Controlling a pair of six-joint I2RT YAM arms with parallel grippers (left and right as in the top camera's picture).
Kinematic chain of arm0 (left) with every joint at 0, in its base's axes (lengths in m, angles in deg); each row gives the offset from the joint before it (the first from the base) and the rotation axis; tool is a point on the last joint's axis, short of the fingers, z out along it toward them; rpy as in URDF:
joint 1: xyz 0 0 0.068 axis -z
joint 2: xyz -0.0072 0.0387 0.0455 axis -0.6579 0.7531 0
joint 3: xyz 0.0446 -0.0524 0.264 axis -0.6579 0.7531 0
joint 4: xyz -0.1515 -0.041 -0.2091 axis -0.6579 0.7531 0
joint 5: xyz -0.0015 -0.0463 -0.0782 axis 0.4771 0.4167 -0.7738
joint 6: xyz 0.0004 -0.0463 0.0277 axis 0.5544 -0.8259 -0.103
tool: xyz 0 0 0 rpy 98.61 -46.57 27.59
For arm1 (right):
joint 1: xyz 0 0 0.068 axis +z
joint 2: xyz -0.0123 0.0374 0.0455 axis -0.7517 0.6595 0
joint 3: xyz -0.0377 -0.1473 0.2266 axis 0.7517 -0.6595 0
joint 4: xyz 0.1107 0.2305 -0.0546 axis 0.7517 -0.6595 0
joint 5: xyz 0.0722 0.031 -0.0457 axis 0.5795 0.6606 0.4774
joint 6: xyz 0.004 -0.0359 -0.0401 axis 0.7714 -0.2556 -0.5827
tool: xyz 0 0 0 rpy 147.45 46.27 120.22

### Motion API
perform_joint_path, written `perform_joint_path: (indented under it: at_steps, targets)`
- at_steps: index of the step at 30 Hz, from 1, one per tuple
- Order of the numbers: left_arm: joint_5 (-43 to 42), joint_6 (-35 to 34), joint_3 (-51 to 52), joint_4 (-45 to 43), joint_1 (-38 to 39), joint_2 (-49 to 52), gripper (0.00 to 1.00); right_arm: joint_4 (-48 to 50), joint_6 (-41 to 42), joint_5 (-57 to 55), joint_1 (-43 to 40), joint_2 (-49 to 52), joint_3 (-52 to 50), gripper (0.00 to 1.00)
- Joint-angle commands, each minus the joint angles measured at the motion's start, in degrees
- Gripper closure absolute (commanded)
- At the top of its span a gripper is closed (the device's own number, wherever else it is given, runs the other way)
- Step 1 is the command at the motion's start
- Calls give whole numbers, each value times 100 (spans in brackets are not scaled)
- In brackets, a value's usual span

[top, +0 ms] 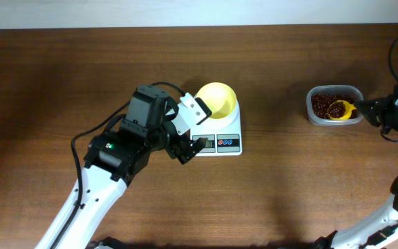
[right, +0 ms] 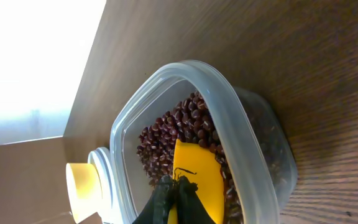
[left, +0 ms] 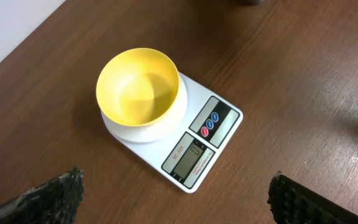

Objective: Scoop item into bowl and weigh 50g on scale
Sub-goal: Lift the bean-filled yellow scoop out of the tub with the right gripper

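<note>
The pale-yellow bowl (top: 217,99) stands empty on the white scale (top: 220,143), also in the left wrist view: bowl (left: 139,86), scale (left: 199,144). My left gripper (top: 188,146) is open and empty, just left of the scale's front; its fingers frame the table in front of the scale (left: 176,196). The beans (top: 323,104) lie in a clear tub (top: 334,90) at the right. My right gripper (top: 362,108) is shut on the yellow scoop (top: 340,109), whose cup sits in the beans. In the right wrist view the gripper (right: 176,190) pinches the scoop (right: 197,174) among the beans (right: 173,127).
The clear tub (right: 229,112) stands near the table's right end. The far table edge runs along the top of the overhead view. My left arm covers the table left of the scale.
</note>
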Motion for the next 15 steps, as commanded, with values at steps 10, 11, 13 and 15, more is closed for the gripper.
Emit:
perform_joint_path:
  at_steps: [10, 11, 13, 15]
  targets:
    - [-109, 55, 33, -7, 9, -46, 1, -13, -199, 817, -39, 90, -39, 96]
    - [-109, 55, 33, -7, 9, -46, 1, 7, -199, 885, -39, 90, -39, 96]
    - [-109, 55, 33, -7, 9, -46, 1, 22, -199, 905, -44, 90, -39, 96]
    - [-109, 55, 33, -7, 9, -44, 1, 22, -199, 931, -44, 90, -39, 96]
